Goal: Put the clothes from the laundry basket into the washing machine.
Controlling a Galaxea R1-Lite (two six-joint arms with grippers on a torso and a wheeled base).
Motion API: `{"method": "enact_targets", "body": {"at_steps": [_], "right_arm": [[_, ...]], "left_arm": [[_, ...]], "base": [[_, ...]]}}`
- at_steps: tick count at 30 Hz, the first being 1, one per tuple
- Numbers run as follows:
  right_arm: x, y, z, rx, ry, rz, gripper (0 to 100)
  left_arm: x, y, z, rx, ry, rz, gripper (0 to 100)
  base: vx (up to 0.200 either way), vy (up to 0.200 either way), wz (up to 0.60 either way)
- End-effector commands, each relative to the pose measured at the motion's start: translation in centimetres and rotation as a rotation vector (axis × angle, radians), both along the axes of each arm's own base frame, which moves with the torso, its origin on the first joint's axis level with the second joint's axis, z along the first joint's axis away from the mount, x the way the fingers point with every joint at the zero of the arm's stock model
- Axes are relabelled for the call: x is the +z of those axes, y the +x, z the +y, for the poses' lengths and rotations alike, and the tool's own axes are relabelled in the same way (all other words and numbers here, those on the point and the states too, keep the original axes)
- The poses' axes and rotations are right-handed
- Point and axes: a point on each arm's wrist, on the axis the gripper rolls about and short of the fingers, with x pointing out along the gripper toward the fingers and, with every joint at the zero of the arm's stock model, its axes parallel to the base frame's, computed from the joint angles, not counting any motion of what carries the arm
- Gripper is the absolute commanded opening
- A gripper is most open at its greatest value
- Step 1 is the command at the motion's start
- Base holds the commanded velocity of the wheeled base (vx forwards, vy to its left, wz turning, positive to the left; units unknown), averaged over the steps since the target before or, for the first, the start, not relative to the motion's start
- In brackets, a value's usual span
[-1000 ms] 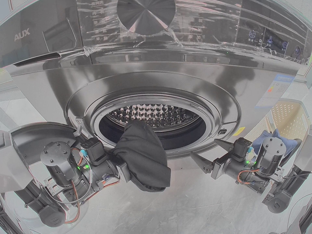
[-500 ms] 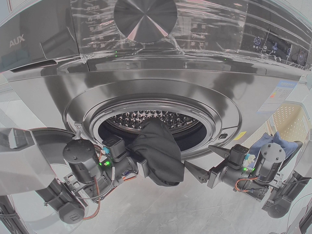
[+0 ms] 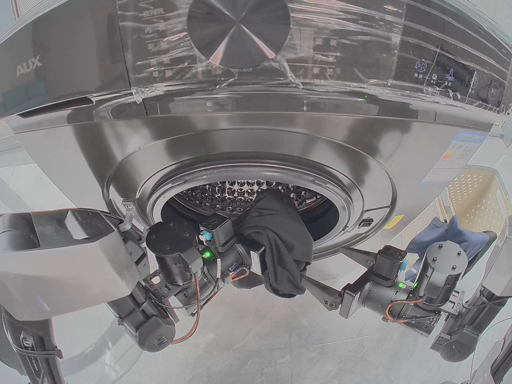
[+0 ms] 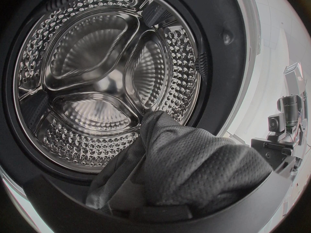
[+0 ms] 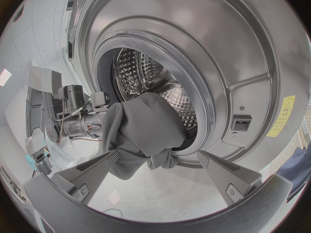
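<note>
The washing machine (image 3: 373, 150) fills the head view, its round opening showing the dimpled steel drum (image 3: 234, 190). My left gripper (image 3: 262, 261) is at the lower rim of the opening, shut on a dark grey garment (image 3: 280, 236) that covers its fingers. The garment's top lies inside the rim and its lower part hangs outside. The left wrist view has the garment (image 4: 194, 165) bunched in front of the drum (image 4: 97, 78). My right gripper (image 3: 335, 273) stands open just right of the garment, nothing between its fingers (image 5: 111, 159). A cream laundry basket (image 3: 472, 196) holds blue clothes (image 3: 445, 233).
The machine's door is swung open at the left, behind my left arm. A control panel (image 3: 453, 73) and a round dial (image 3: 239, 20) are on top of the machine. Pale floor (image 3: 277, 342) lies below the opening.
My left arm has carried the dark garment right and forward, from in front of the opening onto its lower rim. The right gripper shifted slightly left and stayed open.
</note>
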Motion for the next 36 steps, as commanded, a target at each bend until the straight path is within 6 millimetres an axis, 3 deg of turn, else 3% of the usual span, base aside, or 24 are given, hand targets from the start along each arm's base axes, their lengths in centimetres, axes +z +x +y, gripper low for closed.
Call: {"method": "enact_targets", "body": {"at_steps": [1,5,6,8,17,19,28,36], "right_arm": [[-0.1,0.0,0.1,0.002,-0.001,0.001,100],[-0.1,0.0,0.1,0.001,-0.002,0.002,100],[-0.1,0.0,0.1,0.001,-0.002,0.002,100],[-0.1,0.0,0.1,0.001,-0.002,0.002,100],[0.0,0.1,0.1,0.002,0.000,0.000,100],[0.0,0.1,0.1,0.002,0.000,0.000,100],[-0.1,0.1,0.1,0.005,-0.002,0.003,100],[-0.2,0.0,0.1,0.007,-0.004,0.005,100]], "left_arm": [[-1.2,1.2,-0.8,0.003,0.002,0.007,0],[-1.5,2.6,-1.4,0.015,-0.015,-0.015,0],[-1.6,4.4,-1.8,0.032,-0.038,-0.044,0],[-1.8,5.8,-2.0,0.052,-0.053,-0.065,0],[-2.3,7.2,-1.6,0.076,-0.027,-0.027,0],[-2.2,7.4,-1.8,0.076,-0.027,-0.027,0],[-1.0,11.8,-1.7,0.140,-0.055,-0.061,0],[0.7,14.6,-2.9,0.183,-0.102,-0.054,0]], "base": [[0.000,0.000,0.00],[0.000,0.000,0.00],[0.000,0.000,0.00],[0.000,0.000,0.00],[0.000,0.000,0.00],[0.000,0.000,0.00],[0.000,0.000,0.00],[0.000,0.000,0.00]]}}
